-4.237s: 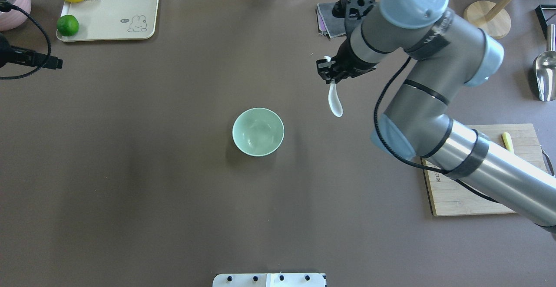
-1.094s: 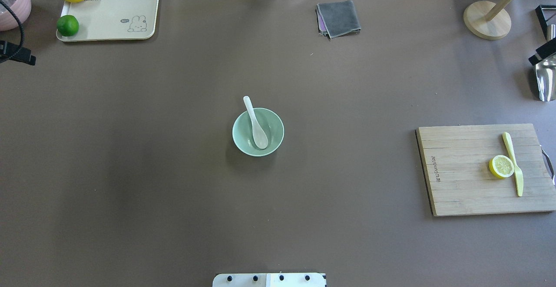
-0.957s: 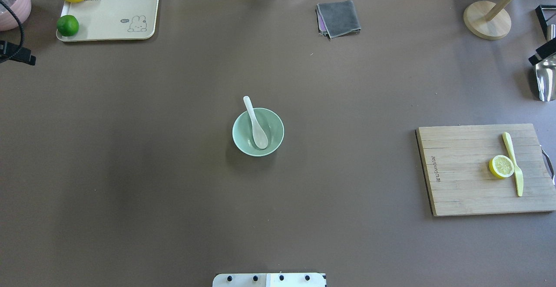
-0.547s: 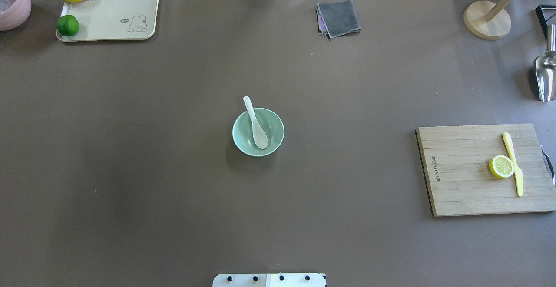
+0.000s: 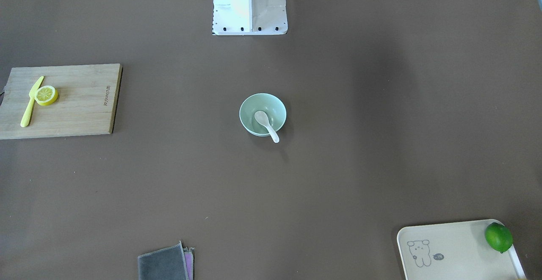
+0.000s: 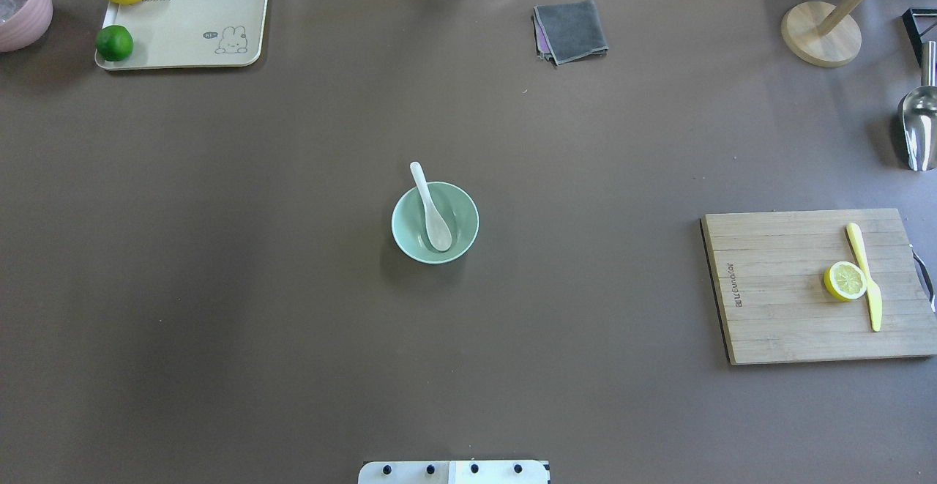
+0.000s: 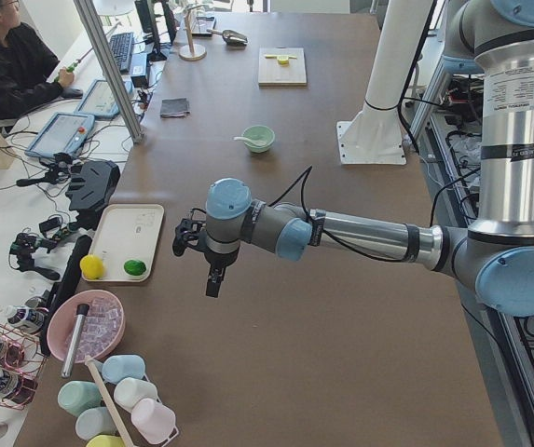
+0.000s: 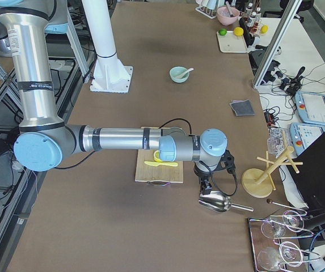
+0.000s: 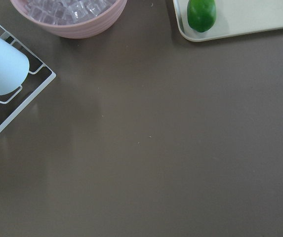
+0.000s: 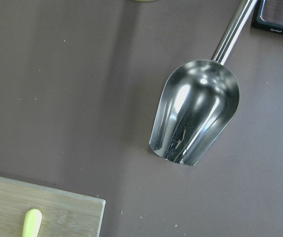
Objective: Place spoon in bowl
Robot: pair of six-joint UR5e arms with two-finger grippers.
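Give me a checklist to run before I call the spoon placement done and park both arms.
1. Spoon scoop inside bowl: ok.
2. Spoon handle leaning on the rim and sticking out past it: ok, looks settled.
3. Bowl upright on the table: ok.
4. Left gripper away from the bowl, near the tray: ok.
5. Right gripper away from the bowl, above the metal scoop: ok.
6. Both grippers open and empty: empty ok; open cannot tell, they show in side views only.
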